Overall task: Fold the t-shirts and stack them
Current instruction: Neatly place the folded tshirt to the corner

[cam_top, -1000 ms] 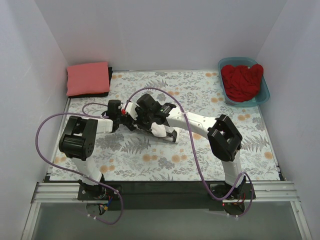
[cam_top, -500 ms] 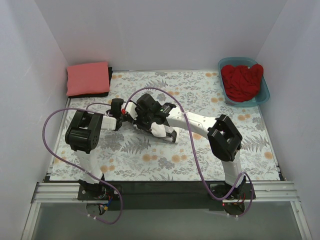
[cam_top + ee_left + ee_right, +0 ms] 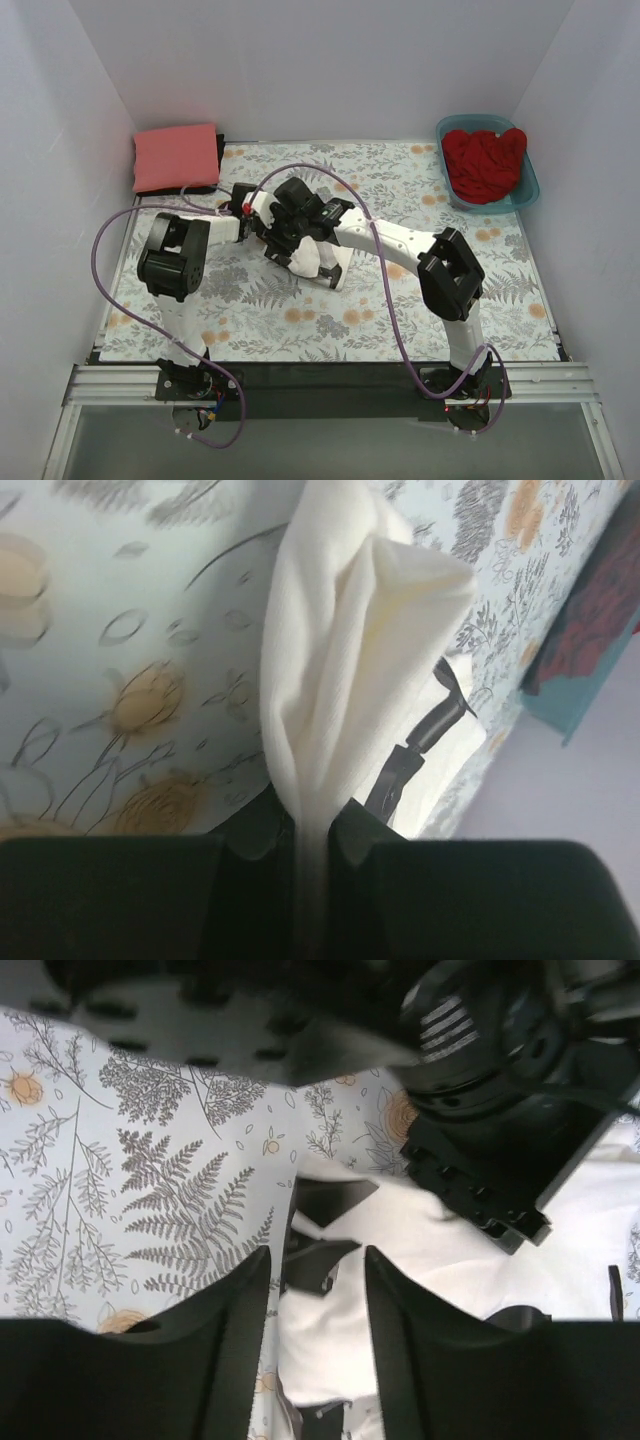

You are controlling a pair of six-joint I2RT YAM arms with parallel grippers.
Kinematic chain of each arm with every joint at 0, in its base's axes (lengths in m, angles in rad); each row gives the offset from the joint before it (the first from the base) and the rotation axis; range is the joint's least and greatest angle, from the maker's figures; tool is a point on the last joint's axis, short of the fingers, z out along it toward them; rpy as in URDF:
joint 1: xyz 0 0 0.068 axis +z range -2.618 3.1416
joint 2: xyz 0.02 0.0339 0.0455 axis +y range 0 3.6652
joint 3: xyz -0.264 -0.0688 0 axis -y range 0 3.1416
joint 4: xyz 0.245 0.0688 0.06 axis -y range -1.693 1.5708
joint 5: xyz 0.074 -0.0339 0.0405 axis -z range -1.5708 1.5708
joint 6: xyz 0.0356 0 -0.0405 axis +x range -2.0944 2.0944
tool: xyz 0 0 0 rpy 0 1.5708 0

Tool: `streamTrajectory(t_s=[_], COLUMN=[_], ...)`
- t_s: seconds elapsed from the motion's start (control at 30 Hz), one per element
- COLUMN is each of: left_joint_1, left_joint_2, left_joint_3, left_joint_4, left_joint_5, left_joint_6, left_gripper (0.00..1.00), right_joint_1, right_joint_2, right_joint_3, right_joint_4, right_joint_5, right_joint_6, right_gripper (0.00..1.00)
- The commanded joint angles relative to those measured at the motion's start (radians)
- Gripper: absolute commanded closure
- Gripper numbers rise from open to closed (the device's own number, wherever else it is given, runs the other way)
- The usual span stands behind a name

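The white soft-cloth t-shirt [image 3: 322,260] lies bunched a little left of the middle of the top view, on the grey-and-orange floral table cloth [image 3: 400,320] that covers the surface. Both arms reach in and meet over it.

In the left wrist view, the left gripper [image 3: 300,825] at the bottom centre is closed on a fold of the white shirt. The cloth rises out of the pinch in a narrow, creased ridge toward the top of the frame, above the floral print.

In the right wrist view, the right gripper [image 3: 315,1310] has its two black fingers [image 3: 232,1340] standing apart and clamps nothing. White cloth spreads below and to the right of them, and the dark body of the left arm fills the upper right of that frame.

The folded coral-pink t-shirt [image 3: 177,157] lies flat in the upper left corner of the top view. The bright red t-shirt [image 3: 485,160] is heaped in the teal plastic tub [image 3: 527,190] at the upper right, well apart from both arms.
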Motion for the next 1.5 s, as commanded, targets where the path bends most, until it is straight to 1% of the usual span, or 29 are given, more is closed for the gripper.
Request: streamTrajectory(t_s=[0.0, 0.03, 0.07, 0.1, 0.13, 0.17, 0.2, 0.27, 0.3, 0.37, 0.4, 0.47, 0.5, 0.53, 0.57, 0.7, 0.77, 0.83, 0.93, 1.1, 1.2, 1.47], left_joint_1=[0.01, 0.015, 0.019, 0.031, 0.039, 0.045, 0.065, 0.082, 0.1, 0.117, 0.136, 0.171, 0.183, 0.194, 0.205, 0.232, 0.242, 0.246, 0.252, 0.251, 0.284, 0.286], left_joint_2=[-0.004, 0.007, 0.011, 0.014, 0.02, 0.022, 0.025, 0.056, 0.088, 0.129, 0.175, 0.22, 0.256, 0.275, 0.295, 0.413, 0.438, 0.447, 0.415, 0.351, 0.312, 0.186], left_joint_3=[0.14, 0.168, 0.229, 0.253, 0.284, 0.331, 0.362, 0.434, 0.52, 0.621, 0.721, 0.822, 0.865, 0.952, 0.994, 1.227, 1.325, 1.357, 1.346, 1.329, 1.324, 1.243], left_joint_4=[-0.22, -0.272, -0.3, -0.323, -0.357, -0.369, -0.376, -0.42, -0.434, -0.481, -0.501, -0.537, -0.541, -0.549, -0.554, -0.583, -0.592, -0.568, -0.52, -0.497, -0.497, -0.508], left_joint_5=[-0.062, -0.064, -0.082, -0.09, -0.1, -0.129, -0.134, -0.154, -0.172, -0.177, -0.188, -0.183, -0.18, -0.173, -0.177, -0.238, -0.26, -0.269, -0.274, -0.265, -0.259, -0.194], left_joint_6=[0.266, 0.306, 0.384, 0.413, 0.447, 0.473, 0.537, 0.594, 0.658, 0.723, 0.746, 0.812, 0.828, 0.848, 0.88, 0.957, 0.992, 1.016, 1.053, 1.101, 1.11, 1.11], left_gripper=[1.0, 1.0, 1.0, 1.0, 1.0, 1.0, 1.0, 1.0, 1.0, 1.0, 1.0, 1.0, 1.0, 1.0, 1.0, 1.0, 1.0, 1.0, 1.0, 1.0, 1.0, 1.0], right_joint_1=[-0.049, -0.063, -0.095, -0.11, -0.127, -0.162, -0.183, -0.235, -0.25, -0.29, -0.304, -0.333, -0.342, -0.347, -0.356, -0.361, -0.362, -0.362, -0.362, -0.362, -0.362, -0.362], right_joint_2=[-0.062, -0.088, -0.105, -0.122, -0.154, -0.17, -0.187, -0.23, -0.251, -0.268, -0.274, -0.297, -0.303, -0.312, -0.316, -0.325, -0.326, -0.326, -0.328, -0.332, -0.331, -0.322], right_joint_3=[-0.006, -0.021, -0.049, -0.066, -0.08, -0.107, -0.121, -0.143, -0.156, -0.173, -0.192, -0.212, -0.221, -0.236, -0.242, -0.259, -0.262, -0.264, -0.27, -0.275, -0.272, -0.259], right_joint_4=[0.024, 0.024, 0.026, 0.026, 0.026, 0.024, 0.026, 0.024, 0.02, 0.003, 0.001, 0.0, 0.0, 0.0, 0.0, 0.0, 0.0, 0.0, 0.0, 0.0, 0.0, -0.005], right_joint_5=[-0.039, -0.047, -0.062, -0.067, -0.073, -0.081, -0.091, -0.091, -0.088, -0.071, -0.067, -0.061, -0.064, -0.064, -0.061, -0.065, -0.071, -0.071, -0.074, -0.071, -0.071, -0.074], right_joint_6=[0.046, 0.05, 0.052, 0.055, 0.058, 0.057, 0.058, 0.061, 0.06, 0.04, 0.035, 0.029, 0.03, 0.03, 0.029, 0.024, 0.021, 0.023, 0.023, 0.023, 0.023, 0.032], right_gripper=[0.49, 0.36, 0.27, 0.2, 0.02, 0.02, 0.02, 0.02, 0.02, 0.01, 0.01, 0.02, 0.02, 0.02, 0.02, 0.02, 0.02, 0.02, 0.02, 0.02, 0.02, 0.02])
